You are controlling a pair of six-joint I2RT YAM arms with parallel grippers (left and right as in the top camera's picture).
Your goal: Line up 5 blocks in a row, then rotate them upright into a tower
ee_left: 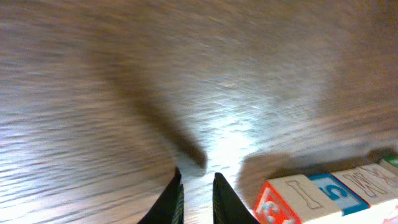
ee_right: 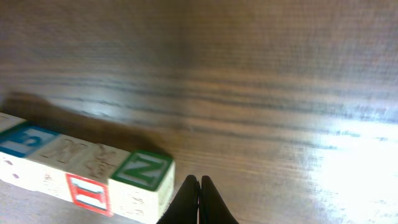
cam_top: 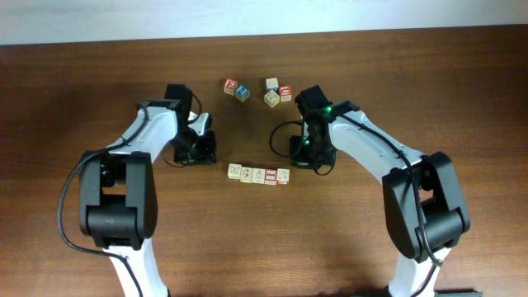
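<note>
Five small pale-wood blocks (cam_top: 259, 175) lie side by side in a row at the table's middle. In the overhead view two of them show red-framed faces at the right end, the others look tan. My left gripper (cam_top: 200, 154) rests on the table just left of the row. In the left wrist view its jaws (ee_left: 198, 179) stand a narrow gap apart over bare wood, and the row's end block (ee_left: 292, 198) lies to the right. My right gripper (cam_top: 306, 156) sits right of the row, tips pressed together (ee_right: 199, 180) and empty, beside the green-N block (ee_right: 144, 179).
Two loose cubes (cam_top: 236, 88) and a cluster of three more (cam_top: 278, 92) lie behind the row toward the far edge. Both arms reach in from the near side, with cables beside each gripper.
</note>
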